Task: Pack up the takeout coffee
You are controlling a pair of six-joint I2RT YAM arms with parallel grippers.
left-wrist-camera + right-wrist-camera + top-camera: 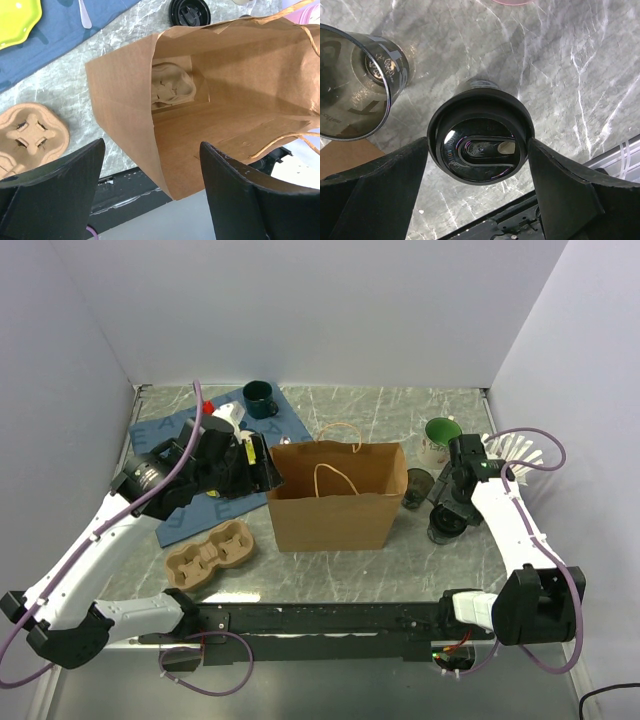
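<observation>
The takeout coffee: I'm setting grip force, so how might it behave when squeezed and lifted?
The takeout coffee looks disposable, so its wall probably dents under a hard squeeze. Its glossy lid may be slippery, and could pop off if gripped there. Narrower below the lid, it might tip if nudged.

You have a blue mat (pixel 292 426) at far left, with a dark green mug (pixel 260 398) upright at its far edge. A white mug (pixel 440 436), green inside, stands at far right. A lidless dark cup (pixel 418 487) stands nearer. A cardboard cup carrier (pixel 210 553) lies just beside the mat's near edge.
</observation>
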